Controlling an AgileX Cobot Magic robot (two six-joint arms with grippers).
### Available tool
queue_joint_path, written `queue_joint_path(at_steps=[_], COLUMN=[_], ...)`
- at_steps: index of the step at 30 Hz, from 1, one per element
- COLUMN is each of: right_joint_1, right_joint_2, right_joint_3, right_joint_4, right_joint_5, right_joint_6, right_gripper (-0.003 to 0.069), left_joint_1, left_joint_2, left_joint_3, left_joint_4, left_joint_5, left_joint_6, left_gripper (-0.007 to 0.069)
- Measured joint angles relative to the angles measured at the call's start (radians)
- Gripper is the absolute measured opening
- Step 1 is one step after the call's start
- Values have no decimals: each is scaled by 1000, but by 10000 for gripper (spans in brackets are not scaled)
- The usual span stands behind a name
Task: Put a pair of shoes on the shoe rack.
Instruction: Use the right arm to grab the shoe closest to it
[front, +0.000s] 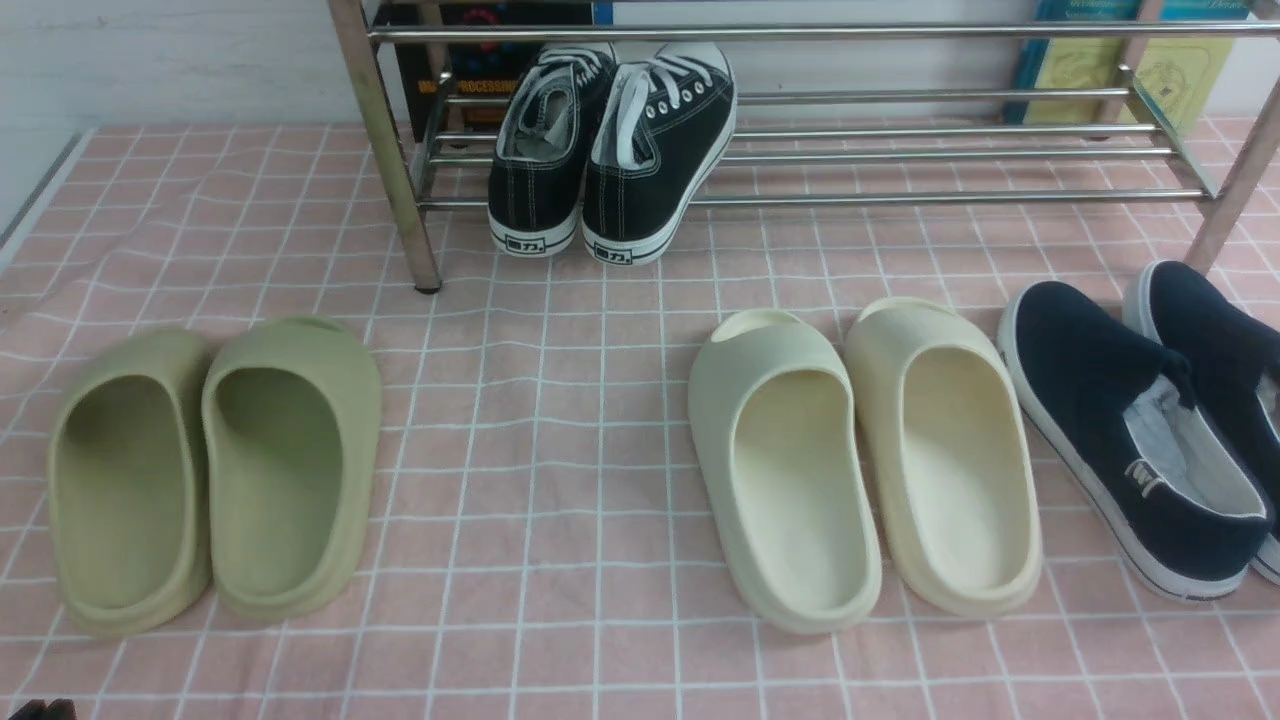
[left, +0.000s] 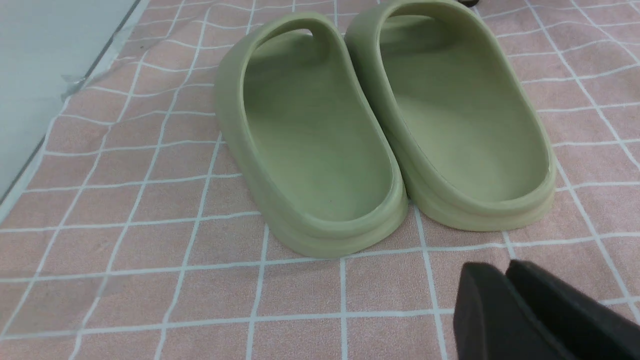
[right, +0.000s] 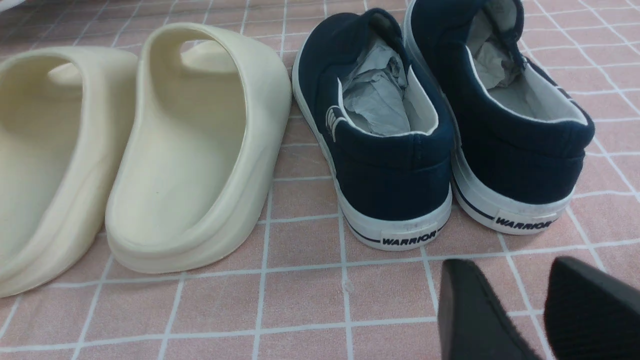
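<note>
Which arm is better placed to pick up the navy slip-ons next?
Right, I judge. The navy slip-ons stand just ahead of the open right gripper, at the robot's far right. The shut left gripper hovers by the olive slides, with the cream slides in between.

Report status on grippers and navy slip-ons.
Left gripper shut, right gripper open, both holding nothing. Navy slip-ons on floor, not racked. Black sneakers occupy part of shoe rack.

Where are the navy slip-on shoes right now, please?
In the front view, the navy slip-on shoes stand on the pink checked cloth at the far right, just right of the cream slides.
</note>
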Motion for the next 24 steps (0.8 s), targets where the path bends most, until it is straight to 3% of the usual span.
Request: queue_joint_path(at_steps=[24], right_joint_1=[0], right_joint_2=[0], right_joint_3=[0], right_joint_4=[0], right_joint_5=[0], right_joint_6=[0], right_gripper=[239], left_joint_1=[0], left_joint_2=[0], left_joint_3=[0], left_joint_4=[0], left_joint_5=[0], left_joint_6=[0], left_gripper=[91])
